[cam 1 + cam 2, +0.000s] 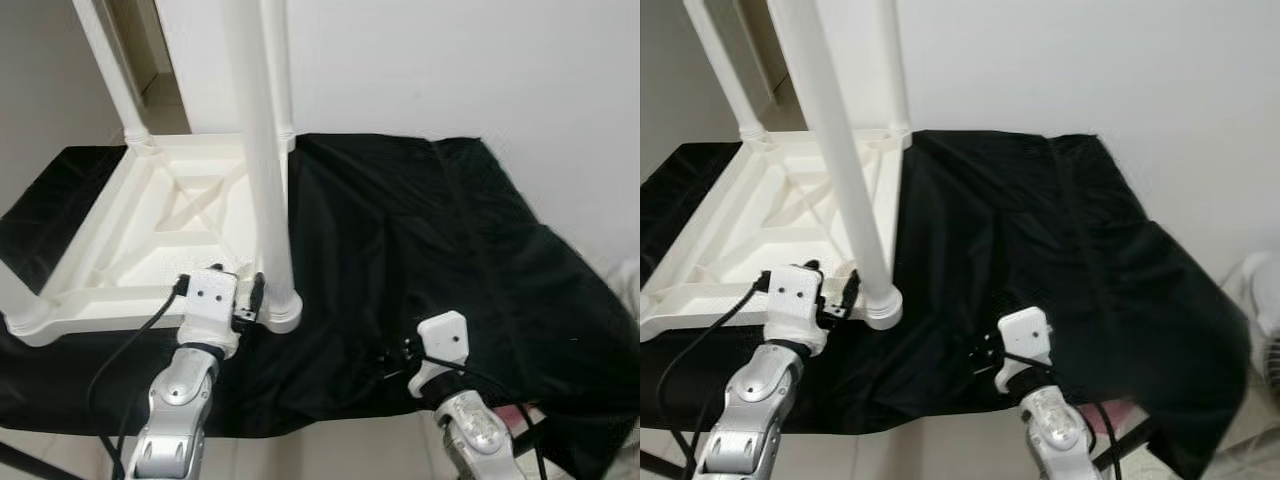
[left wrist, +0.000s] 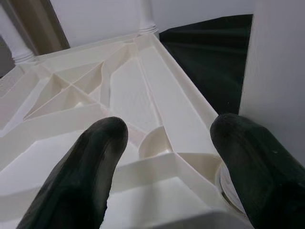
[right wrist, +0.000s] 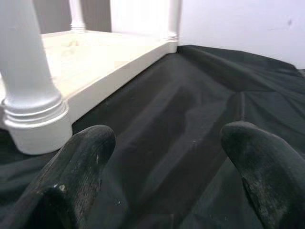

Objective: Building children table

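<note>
A white plastic children's table (image 1: pixel 150 230) lies upside down on a black cloth (image 1: pixel 420 240), its ribbed underside facing up. Four white legs stand up from its corners; the near-right leg (image 1: pixel 265 150) rises from a round socket (image 1: pixel 283 305). My left gripper (image 1: pixel 240 288) is open at that near-right corner, its fingers (image 2: pixel 90 157) spread over the table's rim with the leg (image 2: pixel 276 71) just beside one finger and nothing held. My right gripper (image 1: pixel 400 355) is open low over bare cloth to the right of the table, and its wrist view shows the socketed leg (image 3: pixel 28 81) off to one side.
The cloth drapes over a low platform, and its front edge (image 1: pixel 300 425) drops to a pale floor. A white wall (image 1: pixel 450 60) runs close behind. A doorway (image 1: pixel 150 60) opens at the back left. Something pink (image 1: pixel 520 415) lies by the right arm.
</note>
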Motion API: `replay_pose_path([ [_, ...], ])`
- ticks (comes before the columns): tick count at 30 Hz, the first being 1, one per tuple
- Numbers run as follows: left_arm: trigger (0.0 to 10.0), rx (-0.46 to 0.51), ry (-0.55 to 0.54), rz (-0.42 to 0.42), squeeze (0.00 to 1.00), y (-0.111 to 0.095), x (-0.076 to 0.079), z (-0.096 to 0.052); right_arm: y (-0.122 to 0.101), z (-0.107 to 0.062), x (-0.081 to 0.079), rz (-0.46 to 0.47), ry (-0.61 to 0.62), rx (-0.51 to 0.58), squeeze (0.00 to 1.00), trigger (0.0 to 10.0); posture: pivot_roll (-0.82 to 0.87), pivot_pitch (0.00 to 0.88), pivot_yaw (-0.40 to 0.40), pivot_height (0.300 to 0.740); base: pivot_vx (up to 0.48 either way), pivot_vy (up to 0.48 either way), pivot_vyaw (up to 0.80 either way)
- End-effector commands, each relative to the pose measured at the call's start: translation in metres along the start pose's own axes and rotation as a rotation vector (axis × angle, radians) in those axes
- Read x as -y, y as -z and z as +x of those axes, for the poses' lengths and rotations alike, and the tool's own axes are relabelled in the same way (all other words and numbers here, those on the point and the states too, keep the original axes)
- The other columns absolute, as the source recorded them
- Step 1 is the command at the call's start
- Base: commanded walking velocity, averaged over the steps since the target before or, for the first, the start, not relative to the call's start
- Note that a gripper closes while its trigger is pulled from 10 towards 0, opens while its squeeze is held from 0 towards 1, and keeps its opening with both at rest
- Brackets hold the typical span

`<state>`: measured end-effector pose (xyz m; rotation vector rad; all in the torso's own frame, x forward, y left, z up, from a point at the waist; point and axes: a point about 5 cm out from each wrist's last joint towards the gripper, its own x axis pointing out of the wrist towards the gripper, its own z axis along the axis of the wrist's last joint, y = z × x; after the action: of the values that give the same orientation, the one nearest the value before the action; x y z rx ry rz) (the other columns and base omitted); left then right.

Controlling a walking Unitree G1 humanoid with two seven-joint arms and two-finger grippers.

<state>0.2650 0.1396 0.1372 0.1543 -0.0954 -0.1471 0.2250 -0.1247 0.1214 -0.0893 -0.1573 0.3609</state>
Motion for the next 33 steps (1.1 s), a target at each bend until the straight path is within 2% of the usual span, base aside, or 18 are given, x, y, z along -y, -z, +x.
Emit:
replay_pose_path([
  [1, 10.0, -0.011, -0.132, 0.019, 0.00, 0.000, -0.008, -0.001, -0.003, 0.002, -0.005, 0.021, -0.026, 0.008, 0.00, 10.0, -0.02, 0.031, 0.036, 0.740, 0.000, 0.000, 0.00],
  [6, 10.0, 0.010, -0.112, 0.015, 0.00, -0.004, -0.006, 0.001, -0.003, 0.004, -0.002, 0.012, -0.030, 0.011, 0.00, 10.0, -0.03, 0.029, 0.039, 0.740, 0.000, 0.000, 0.00],
  [13, 10.0, 0.034, -0.120, 0.040, 0.00, -0.011, -0.012, 0.004, -0.003, 0.008, -0.001, 0.009, -0.043, 0.017, 0.00, 10.0, -0.03, 0.039, 0.050, 0.740, 0.000, 0.000, 0.00],
  [20, 10.0, 0.020, -0.111, 0.015, 0.00, -0.010, -0.019, 0.003, -0.005, 0.012, -0.002, 0.005, -0.065, 0.024, 0.00, 10.0, -0.03, 0.047, 0.054, 0.740, 0.000, 0.000, 0.00],
  [25, 10.0, 0.012, -0.109, 0.021, 0.00, -0.008, -0.018, 0.002, -0.005, 0.013, -0.001, 0.002, -0.059, 0.024, 0.00, 10.0, -0.02, 0.049, 0.056, 0.740, 0.000, 0.000, 0.00],
  [29, 10.0, 0.026, -0.051, 0.037, 0.00, -0.007, -0.013, -0.004, -0.005, 0.012, -0.002, 0.003, -0.054, 0.024, 0.00, 10.0, -0.02, 0.046, 0.051, 0.740, 0.000, 0.000, 0.00],
  [30, 10.0, 0.026, -0.008, 0.052, 0.00, -0.005, -0.012, -0.010, -0.004, 0.011, -0.003, 0.001, -0.054, 0.023, 0.00, 10.0, -0.02, 0.044, 0.048, 0.740, 0.000, 0.000, 0.00],
  [33, 10.0, 0.011, -0.006, 0.058, 0.00, -0.003, -0.017, -0.014, -0.003, 0.010, -0.003, -0.004, -0.047, 0.020, 0.00, 10.0, -0.02, 0.044, 0.046, 0.740, 0.000, 0.000, 0.00],
])
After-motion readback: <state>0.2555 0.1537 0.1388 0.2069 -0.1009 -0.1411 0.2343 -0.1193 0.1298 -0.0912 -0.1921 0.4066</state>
